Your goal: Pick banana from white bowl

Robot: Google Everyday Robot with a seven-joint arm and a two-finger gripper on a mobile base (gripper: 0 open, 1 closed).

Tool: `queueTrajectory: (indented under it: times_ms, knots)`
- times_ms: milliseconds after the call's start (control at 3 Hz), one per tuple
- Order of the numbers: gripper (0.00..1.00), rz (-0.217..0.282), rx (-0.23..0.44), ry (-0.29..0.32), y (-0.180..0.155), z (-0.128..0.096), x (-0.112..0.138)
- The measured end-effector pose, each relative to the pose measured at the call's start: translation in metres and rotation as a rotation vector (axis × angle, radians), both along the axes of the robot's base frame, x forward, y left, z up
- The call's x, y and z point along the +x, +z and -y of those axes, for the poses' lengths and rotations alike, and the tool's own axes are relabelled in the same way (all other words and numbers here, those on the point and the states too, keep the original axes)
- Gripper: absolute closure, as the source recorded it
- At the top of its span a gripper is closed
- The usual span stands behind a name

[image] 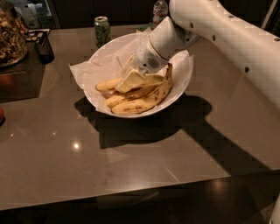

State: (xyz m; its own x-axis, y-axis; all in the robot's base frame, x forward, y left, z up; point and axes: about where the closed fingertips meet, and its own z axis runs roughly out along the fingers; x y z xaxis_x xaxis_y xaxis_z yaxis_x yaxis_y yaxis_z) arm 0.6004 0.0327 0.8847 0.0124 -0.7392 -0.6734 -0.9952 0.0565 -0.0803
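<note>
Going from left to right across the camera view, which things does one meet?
Dark container → soda can → gripper, low inside the white bowl → clear bottle

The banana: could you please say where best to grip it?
Likely mid-length, from above, closing across its width: the banana lies nearly flat along the front wall of the white bowl, other bananas crowding behind. The gripper is over the pile.

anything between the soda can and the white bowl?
Camera view: just a bare strip of table between soda can and white bowl. The tool is down in the bowl, over the bananas.
</note>
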Motion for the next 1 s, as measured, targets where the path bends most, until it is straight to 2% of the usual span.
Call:
queueTrajectory:
  times_ms: [333, 667, 1000]
  knots:
    - [0.87, 0.000, 0.000, 0.000, 0.000, 0.000, 0.000]
    - [1.00, 0.000, 0.000, 0.000, 0.000, 0.000, 0.000]
    - [1.00, 0.052, 0.110, 0.027, 0.019, 0.006, -0.011]
